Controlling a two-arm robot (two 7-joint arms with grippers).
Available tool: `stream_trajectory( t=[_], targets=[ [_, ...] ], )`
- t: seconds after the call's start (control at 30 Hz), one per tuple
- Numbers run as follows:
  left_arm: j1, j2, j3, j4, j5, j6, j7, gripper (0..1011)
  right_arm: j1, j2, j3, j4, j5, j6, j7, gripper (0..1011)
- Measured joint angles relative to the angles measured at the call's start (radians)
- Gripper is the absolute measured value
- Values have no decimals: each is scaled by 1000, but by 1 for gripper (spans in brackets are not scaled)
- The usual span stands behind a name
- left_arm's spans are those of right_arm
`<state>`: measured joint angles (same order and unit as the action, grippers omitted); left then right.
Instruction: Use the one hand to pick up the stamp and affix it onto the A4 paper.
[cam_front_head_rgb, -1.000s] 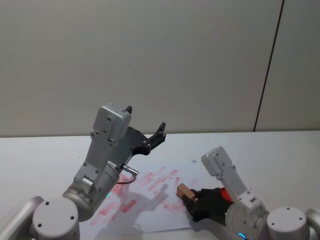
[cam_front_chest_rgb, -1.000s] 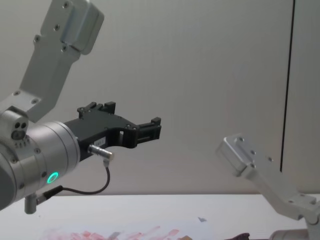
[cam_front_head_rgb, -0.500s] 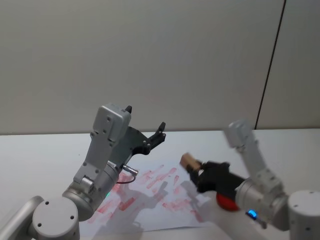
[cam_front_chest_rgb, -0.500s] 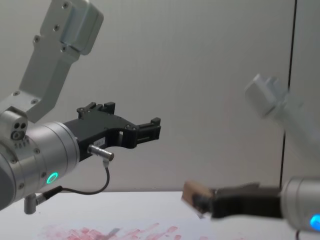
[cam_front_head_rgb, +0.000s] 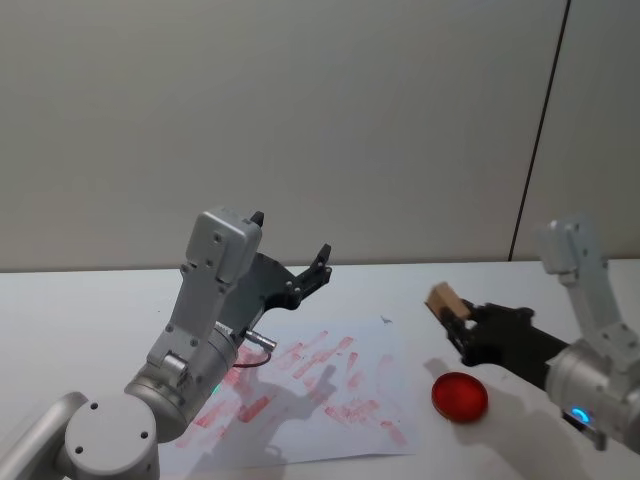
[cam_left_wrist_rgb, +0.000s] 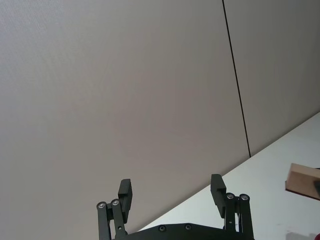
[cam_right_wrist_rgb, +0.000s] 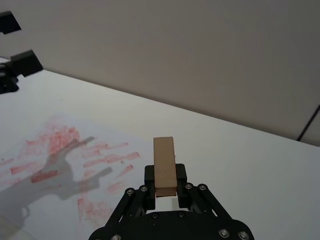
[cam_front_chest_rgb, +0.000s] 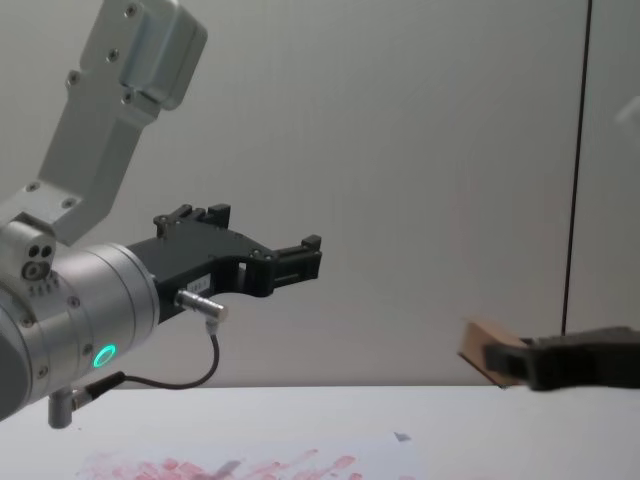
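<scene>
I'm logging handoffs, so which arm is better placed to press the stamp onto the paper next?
The right. Its gripper is shut on the stamp, raised off the table just right of the paper, near the red ink pad. The left gripper hangs open and empty above the paper's far left side.
</scene>
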<state>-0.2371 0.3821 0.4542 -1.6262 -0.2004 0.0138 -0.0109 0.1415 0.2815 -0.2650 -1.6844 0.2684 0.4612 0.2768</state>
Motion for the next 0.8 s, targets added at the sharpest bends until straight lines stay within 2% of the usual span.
stream_trajectory(
  t=[0.1,0.37,0.8],
  targets=[
    [0,0,0,0,0,0,0,1001,-18,28,12,-9,-1,16,1,224],
    [0,0,0,0,0,0,0,1001,-44,65,19,-1,-25,42,22,225],
    [0,0,0,0,0,0,0,1001,-44,68,-3,55,-93,49,57,225]
  ],
)
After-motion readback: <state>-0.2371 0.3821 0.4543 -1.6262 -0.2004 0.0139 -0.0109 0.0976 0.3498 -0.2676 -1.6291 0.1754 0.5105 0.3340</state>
